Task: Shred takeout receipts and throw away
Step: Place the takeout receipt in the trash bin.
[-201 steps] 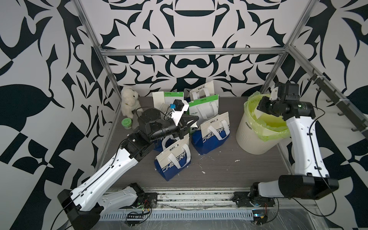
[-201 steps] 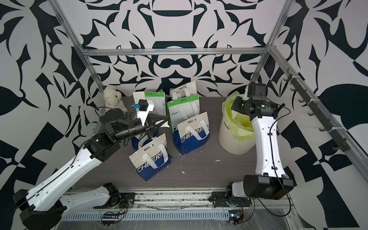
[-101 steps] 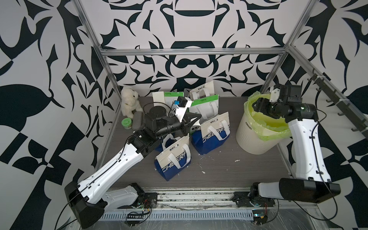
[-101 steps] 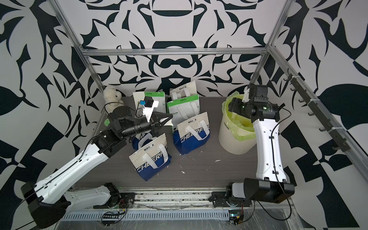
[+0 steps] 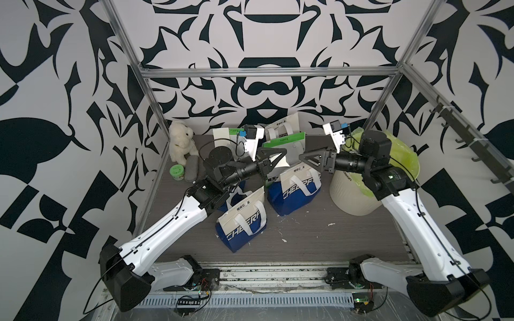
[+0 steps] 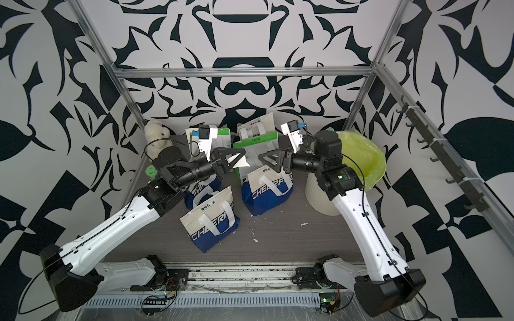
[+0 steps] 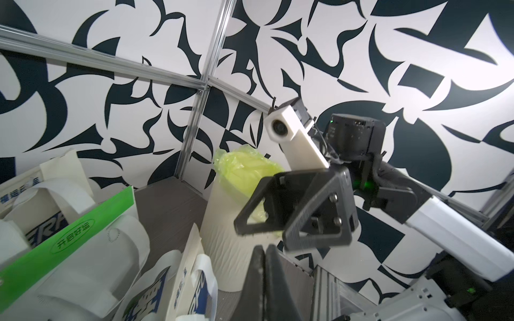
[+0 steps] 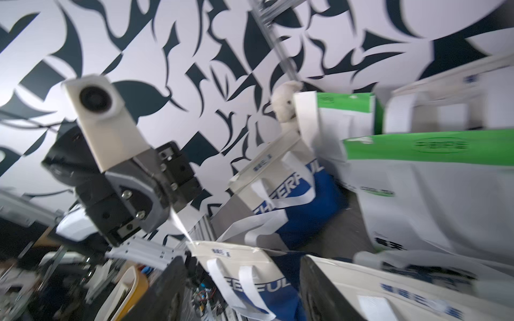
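My left gripper (image 5: 281,155) (image 6: 239,154) is shut on a small white piece of takeout receipt (image 5: 282,163) (image 6: 239,162), held in the air above the bags. In the right wrist view the receipt (image 8: 179,225) shows as a thin strip hanging from the left jaws. My right gripper (image 5: 301,157) (image 6: 260,158) (image 7: 261,232) faces it from the right at the same height, a short gap away, open and empty. The right fingers (image 8: 167,291) stand wide apart. In the left wrist view the left fingers (image 7: 257,275) are pressed together, and the paper is not discernible there.
A white bin (image 5: 353,194) (image 6: 319,191) with a yellow-green liner (image 5: 400,158) stands at the right, behind the right wrist. Blue-and-white bags (image 5: 244,219) (image 5: 294,189) and green-and-white bags (image 5: 286,141) crowd the middle. A plush bear (image 5: 180,141) and green jar (image 5: 177,172) sit back left. Paper scraps (image 5: 283,240) dot the floor.
The right gripper swung left from over the bin to face the left gripper, and its jaws opened. The left gripper carried the receipt piece right, toward the middle.
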